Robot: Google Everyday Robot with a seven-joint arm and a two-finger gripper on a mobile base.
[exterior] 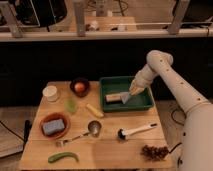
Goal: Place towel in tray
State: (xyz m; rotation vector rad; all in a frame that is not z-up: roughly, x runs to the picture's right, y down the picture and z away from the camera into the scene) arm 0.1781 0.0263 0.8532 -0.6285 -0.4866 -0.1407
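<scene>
The green tray (145,102) stands at the back right of the wooden table. A small tan and grey towel (118,97) lies inside it, left of the middle. My gripper (134,91) reaches down from the right into the tray. It sits right at the towel's right end, touching or just over it. The white arm (172,82) comes in from the right edge.
On the table stand a white cup (50,93), a dark bowl with an orange fruit (80,87), a green leaf-like item (70,105), a yellow item (94,110), an orange plate with a blue sponge (54,125), a metal cup (94,127), a fork (70,140), a brush (136,131), grapes (155,151) and a green vegetable (63,157).
</scene>
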